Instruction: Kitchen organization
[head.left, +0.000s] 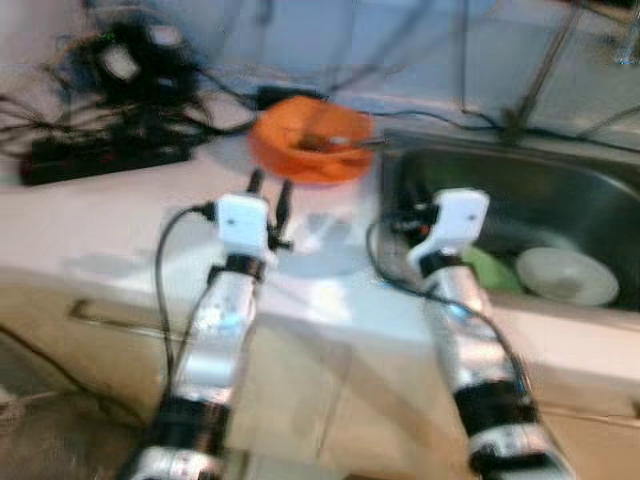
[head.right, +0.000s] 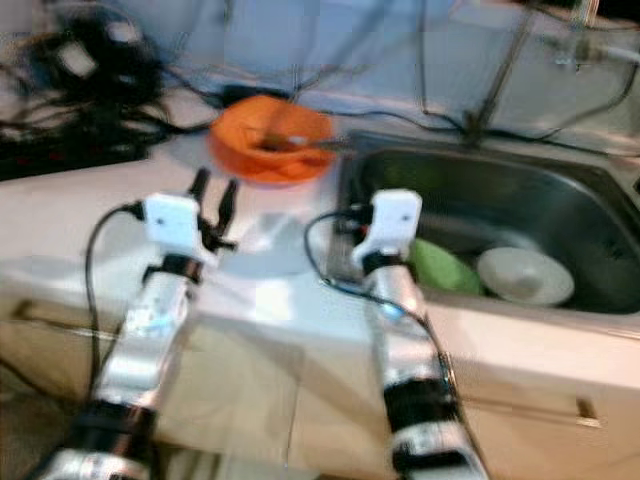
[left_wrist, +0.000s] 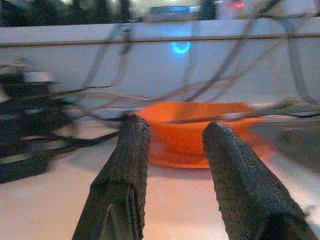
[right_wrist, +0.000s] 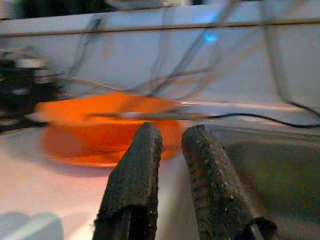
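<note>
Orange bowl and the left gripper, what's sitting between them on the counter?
Nothing: in the left wrist view only bare white counter separates the open left gripper from the orange bowl.

Blurred utensil (head.left: 335, 143) in orange bowl (head.left: 300, 160), type unclear.
</note>
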